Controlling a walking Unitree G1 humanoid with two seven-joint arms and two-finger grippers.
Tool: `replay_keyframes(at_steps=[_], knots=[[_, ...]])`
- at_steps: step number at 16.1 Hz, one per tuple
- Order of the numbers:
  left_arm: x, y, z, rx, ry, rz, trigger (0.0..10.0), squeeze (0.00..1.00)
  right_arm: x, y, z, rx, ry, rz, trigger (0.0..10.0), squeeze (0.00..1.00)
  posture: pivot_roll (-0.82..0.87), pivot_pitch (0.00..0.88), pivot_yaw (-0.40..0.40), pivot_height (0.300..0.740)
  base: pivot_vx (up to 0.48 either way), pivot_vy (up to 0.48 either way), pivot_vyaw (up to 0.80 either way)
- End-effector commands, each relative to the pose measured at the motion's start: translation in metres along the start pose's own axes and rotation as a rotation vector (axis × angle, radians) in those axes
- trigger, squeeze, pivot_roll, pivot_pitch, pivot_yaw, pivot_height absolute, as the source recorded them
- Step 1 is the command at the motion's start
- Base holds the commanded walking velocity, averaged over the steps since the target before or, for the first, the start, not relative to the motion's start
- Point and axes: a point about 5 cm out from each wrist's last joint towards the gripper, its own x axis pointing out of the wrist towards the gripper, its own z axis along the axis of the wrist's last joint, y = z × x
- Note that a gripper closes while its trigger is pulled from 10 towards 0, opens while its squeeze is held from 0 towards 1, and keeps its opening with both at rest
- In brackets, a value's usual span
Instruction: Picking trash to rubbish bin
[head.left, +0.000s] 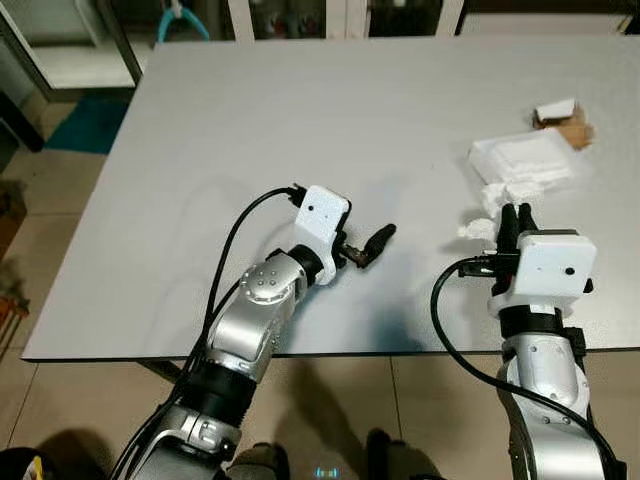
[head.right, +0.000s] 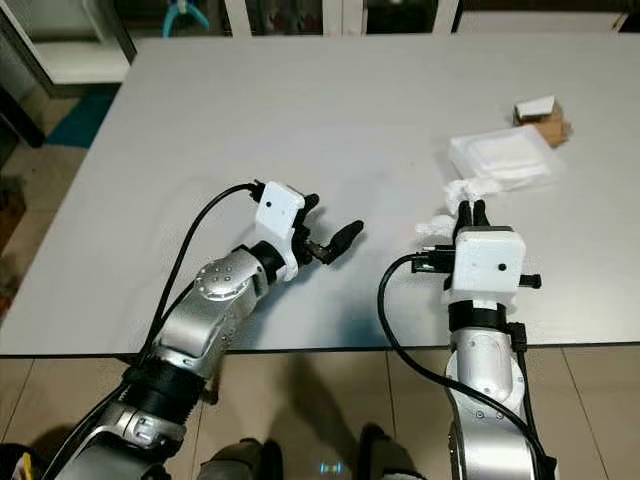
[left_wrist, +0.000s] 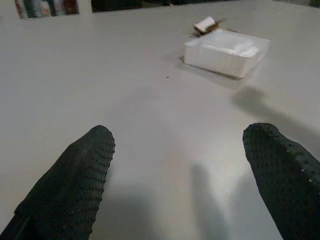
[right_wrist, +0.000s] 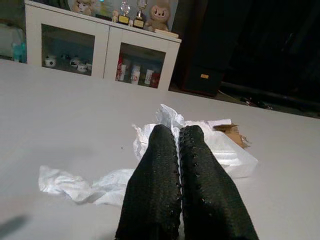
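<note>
While the crumpled tissue (head.left: 482, 218) hangs from the fingertips of the right gripper (head.left: 516, 222), its fingers pressed together, the left gripper (head.left: 375, 243) waits spread, farther off.

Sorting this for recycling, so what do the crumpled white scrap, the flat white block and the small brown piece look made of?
Crumpled scrap: thin tissue or paper, creased. White block: probably plastic, translucent and shiny. Brown piece: cardboard, torn edge.
</note>
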Motion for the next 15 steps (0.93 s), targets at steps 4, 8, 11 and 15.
replay_keyframes(at_steps=[4,8,11,15], knots=[[0.006,-0.001,-0.001,-0.007,-0.012,0.013,10.0,0.00,0.001,0.000,0.008,-0.017,-0.006,0.007,10.0,0.00,0.08,0.126,0.029,0.740,0.000,-0.451,0.00],[0.008,-0.001,-0.003,-0.009,-0.012,0.014,10.0,0.00,0.003,0.003,0.010,-0.019,-0.004,0.026,10.0,0.00,0.08,0.118,0.028,0.740,0.000,-0.454,0.00],[0.009,-0.001,-0.004,-0.007,-0.012,0.017,10.0,0.00,0.005,0.004,0.010,-0.025,-0.006,0.038,10.0,0.00,0.08,0.107,0.025,0.740,0.000,-0.453,0.00],[0.012,-0.001,-0.004,-0.005,-0.017,0.024,10.0,0.00,0.009,0.006,0.016,-0.037,-0.033,0.060,10.0,0.00,0.08,0.097,0.022,0.740,0.000,-0.450,0.00]])
